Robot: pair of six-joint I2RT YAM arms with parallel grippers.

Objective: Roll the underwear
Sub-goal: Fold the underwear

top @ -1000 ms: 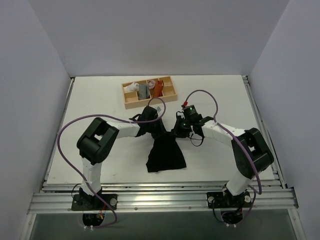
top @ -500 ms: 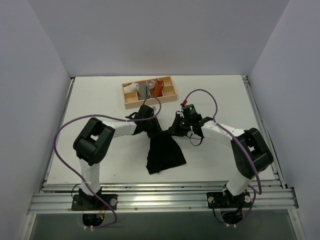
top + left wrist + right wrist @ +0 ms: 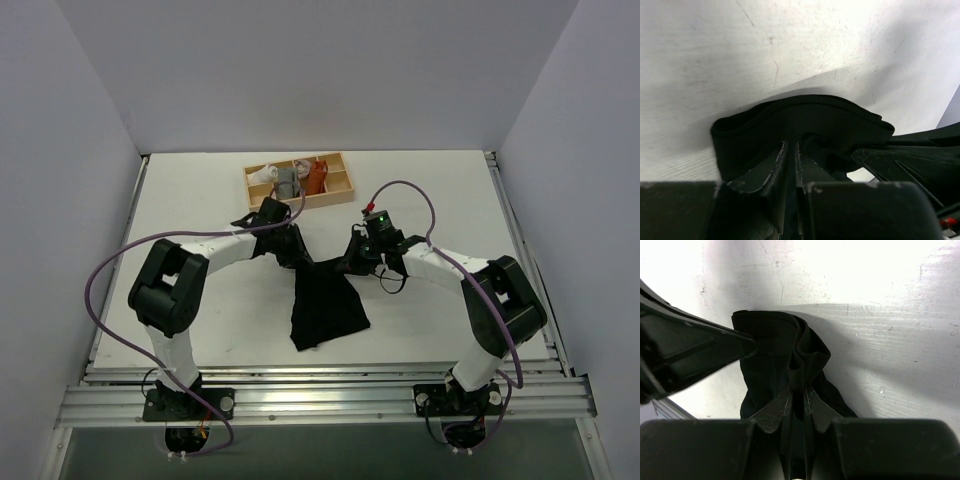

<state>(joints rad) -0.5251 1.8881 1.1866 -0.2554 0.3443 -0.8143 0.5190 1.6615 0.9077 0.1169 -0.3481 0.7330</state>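
The black underwear (image 3: 325,308) hangs and trails on the white table at the middle. Both grippers are at its far edge. My left gripper (image 3: 296,257) is slightly open at the far left part of the cloth; in the left wrist view its jaws (image 3: 791,150) are at the black waistband (image 3: 805,112). My right gripper (image 3: 349,263) is shut on the far right part; in the right wrist view its jaws (image 3: 797,390) pinch a bunched fold of the underwear (image 3: 785,355). The two grippers are close together.
A small wooden tray (image 3: 339,182) stands at the far middle, holding a white roll (image 3: 264,175), a grey roll (image 3: 288,181) and an orange-brown roll (image 3: 316,176). The left arm's tip shows in the right wrist view (image 3: 685,352). Walls close in left, right and back.
The left gripper has moved left and further back with the cloth edge. The underwear has been drawn wider at its far edge and shifted slightly left. The right gripper has barely moved.
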